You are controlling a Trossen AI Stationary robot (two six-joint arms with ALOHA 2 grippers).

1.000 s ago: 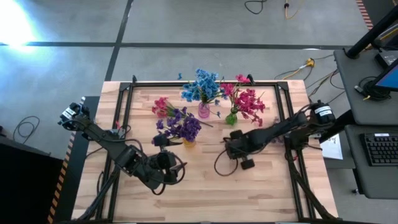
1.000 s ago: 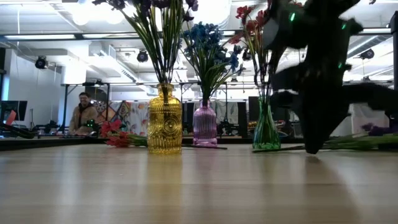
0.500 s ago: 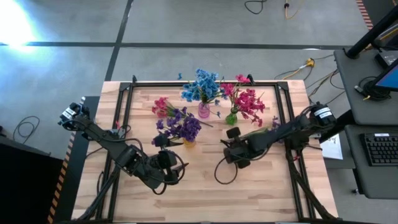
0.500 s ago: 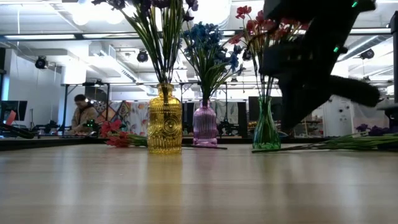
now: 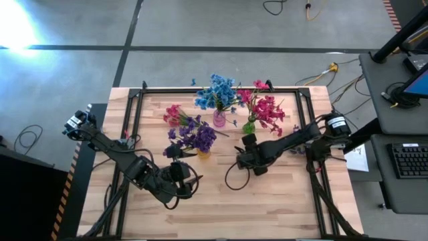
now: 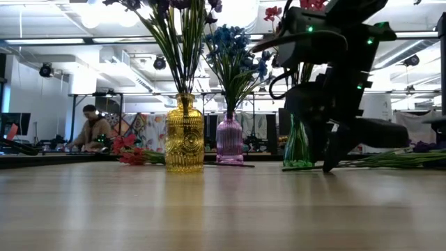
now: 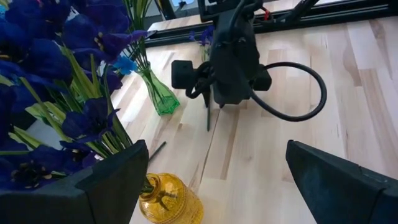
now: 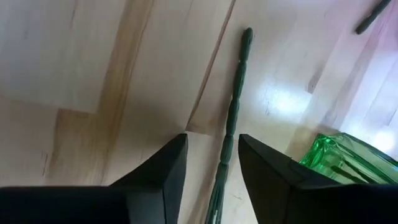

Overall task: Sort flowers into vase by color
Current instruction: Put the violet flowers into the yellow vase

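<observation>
Our right gripper (image 8: 211, 168) has its fingers released astride a green flower stem (image 8: 233, 115) lying on the desk (image 5: 281, 201) beside the green vase (image 8: 339, 158), while our left gripper (image 5: 175, 155) waits wide apart by the yellow vase (image 7: 168, 200).

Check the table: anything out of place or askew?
Two things. A red-pink sprig lies loose on the table left of the yellow vase, not in the green vase with the other reds. A purple sprig lies flat by the green vase, its stem between the right gripper's parted fingers. All three vases stand upright.
</observation>
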